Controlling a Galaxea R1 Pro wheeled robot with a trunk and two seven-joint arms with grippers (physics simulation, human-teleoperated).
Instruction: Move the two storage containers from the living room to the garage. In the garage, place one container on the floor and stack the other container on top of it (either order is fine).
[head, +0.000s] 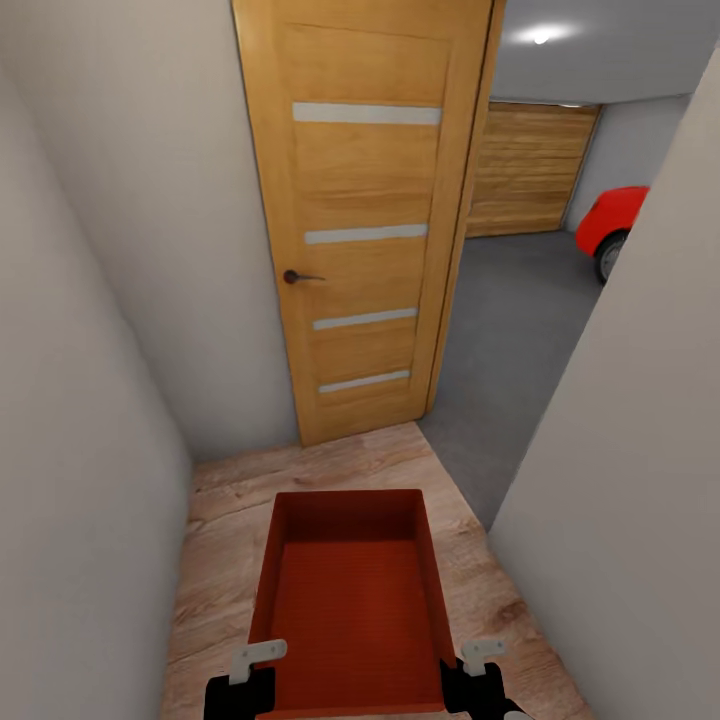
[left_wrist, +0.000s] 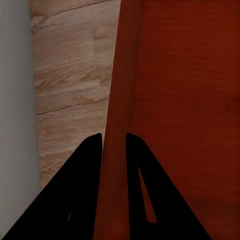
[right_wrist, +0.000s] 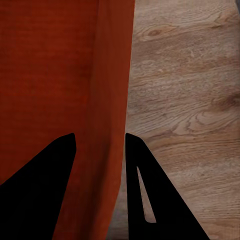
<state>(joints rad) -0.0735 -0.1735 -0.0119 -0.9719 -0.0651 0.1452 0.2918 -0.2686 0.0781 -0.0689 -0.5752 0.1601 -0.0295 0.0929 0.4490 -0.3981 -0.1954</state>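
Observation:
One orange-red storage container (head: 350, 590) hangs open-topped and empty in front of me, over light wood-plank flooring (head: 330, 465). My left gripper (head: 245, 680) is shut on its left wall, and the left wrist view shows the thin wall (left_wrist: 114, 100) pinched in the left gripper (left_wrist: 114, 137). My right gripper (head: 480, 675) is shut on the right wall, which the right wrist view shows clamped in the right gripper (right_wrist: 100, 136), beside the ribbed base (right_wrist: 50, 75). Ahead on the right, the garage's dark grey floor (head: 520, 330) shows through a doorway.
I am in a narrow hallway between a white left wall (head: 90, 400) and right wall (head: 630, 480). A wooden door (head: 365, 230) stands open against the far wall. In the garage are a wood-panelled door (head: 525, 170) and a red car (head: 615, 220).

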